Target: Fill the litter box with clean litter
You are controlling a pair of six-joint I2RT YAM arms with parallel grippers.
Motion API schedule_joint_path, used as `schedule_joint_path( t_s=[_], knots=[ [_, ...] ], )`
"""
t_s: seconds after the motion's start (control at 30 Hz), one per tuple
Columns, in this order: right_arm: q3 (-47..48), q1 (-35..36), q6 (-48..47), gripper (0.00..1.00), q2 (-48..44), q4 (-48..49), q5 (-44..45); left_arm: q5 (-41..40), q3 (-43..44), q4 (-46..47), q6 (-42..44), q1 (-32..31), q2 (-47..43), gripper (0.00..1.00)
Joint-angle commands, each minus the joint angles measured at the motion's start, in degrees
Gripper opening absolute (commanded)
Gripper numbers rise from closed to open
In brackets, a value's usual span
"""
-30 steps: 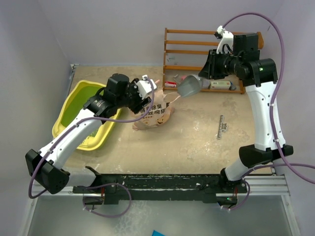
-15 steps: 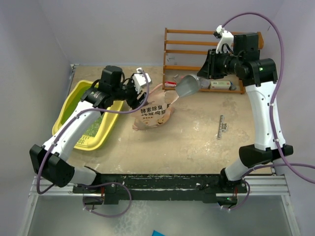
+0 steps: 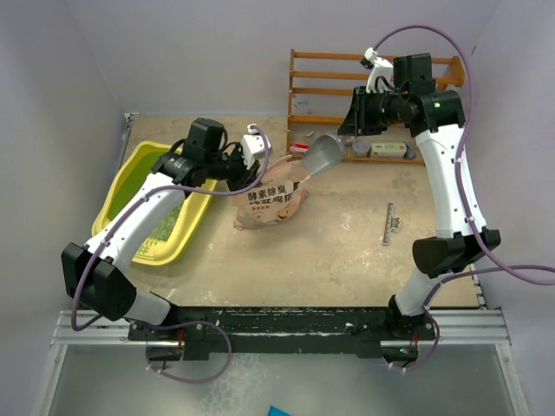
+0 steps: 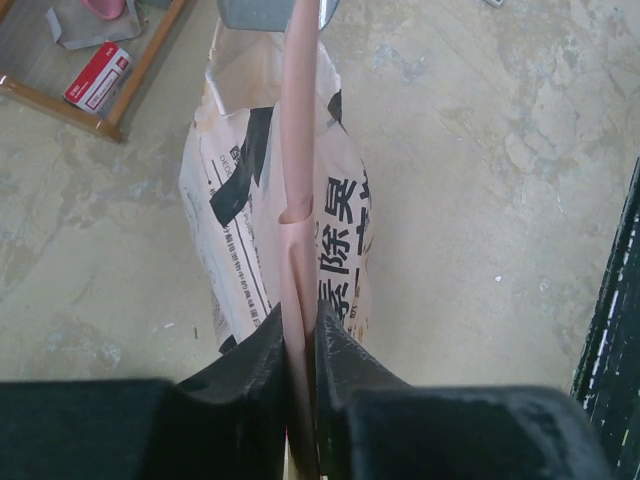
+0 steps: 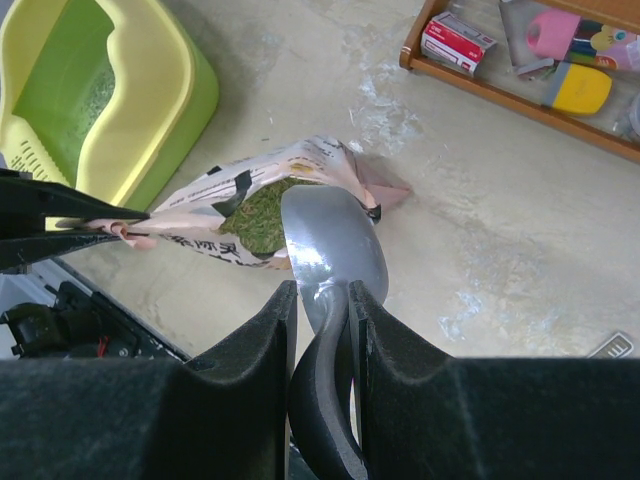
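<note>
With left gripper (image 4: 300, 322), pinches bag (image 4: 335, 230) edge; with right gripper (image 5: 322, 300), clamps scoop (image 5: 335, 240). Shows clean litter (image 5: 262, 215) inside bag only from right wrist.

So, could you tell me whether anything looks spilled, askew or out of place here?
I see no spilled litter. The peach bag stands upright, one edge pinched by the left gripper, green litter showing in its open mouth. A small metal strip lies loose on the table.

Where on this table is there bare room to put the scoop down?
Bare table lies between the bag and the metal strip, and along the near edge by the black rail. The back is crowded: litter box, bag, scoop and wooden rack are close together.
</note>
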Motion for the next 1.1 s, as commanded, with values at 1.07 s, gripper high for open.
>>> schedule_joint_path(
  t_s=[1.07],
  knots=[
    [-7.99, 6.95, 2.89, 0.0, 2.07, 20.23, 7.35, -9.49, -3.09, 13.54, -8.13, -6.63, -3.52, 0.11]
  ],
)
